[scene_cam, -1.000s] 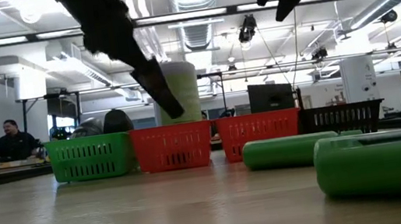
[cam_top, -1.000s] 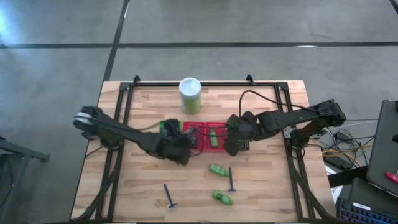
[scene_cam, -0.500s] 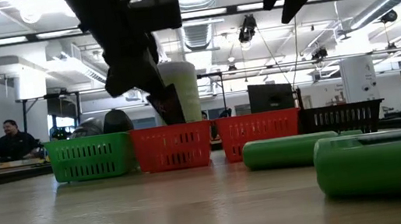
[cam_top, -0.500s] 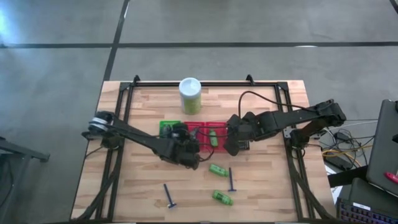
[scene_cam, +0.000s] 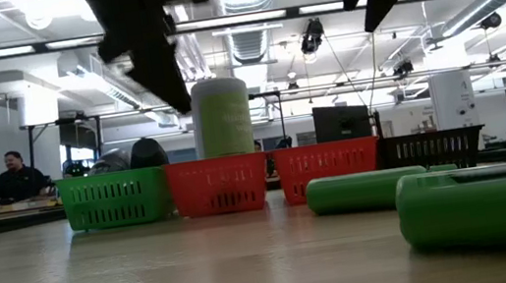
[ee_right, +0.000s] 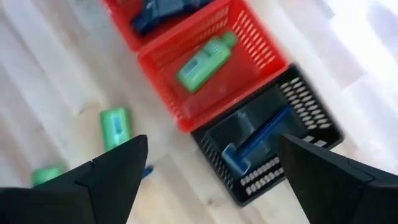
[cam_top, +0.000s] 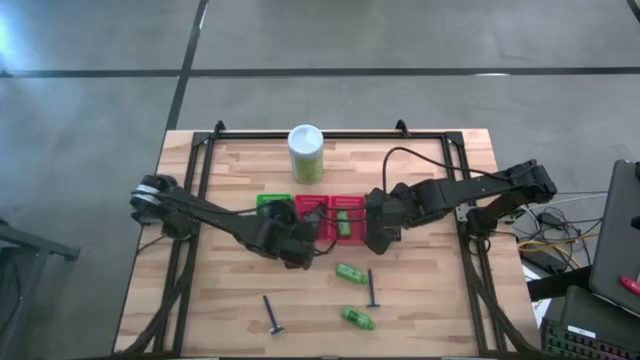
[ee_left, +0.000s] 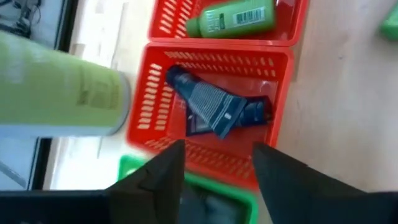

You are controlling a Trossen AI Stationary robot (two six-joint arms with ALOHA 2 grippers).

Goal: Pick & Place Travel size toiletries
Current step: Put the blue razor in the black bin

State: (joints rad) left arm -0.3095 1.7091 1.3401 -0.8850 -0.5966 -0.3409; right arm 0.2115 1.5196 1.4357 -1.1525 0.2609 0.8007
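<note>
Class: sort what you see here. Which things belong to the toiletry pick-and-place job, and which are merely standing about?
Job:
green bottle and green bottle, loose on table
blue sticks
dark packet in red basket
green bottle in basket
blue stick in black basket

Standing about:
tall canister
person beyond

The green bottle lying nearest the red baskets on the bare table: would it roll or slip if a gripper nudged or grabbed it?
The green bottle lies on its side and looks rounded in the low view, so a nudge would probably roll it. It seems smooth plastic, so possibly slippery. Being small, it is likely light.
</note>
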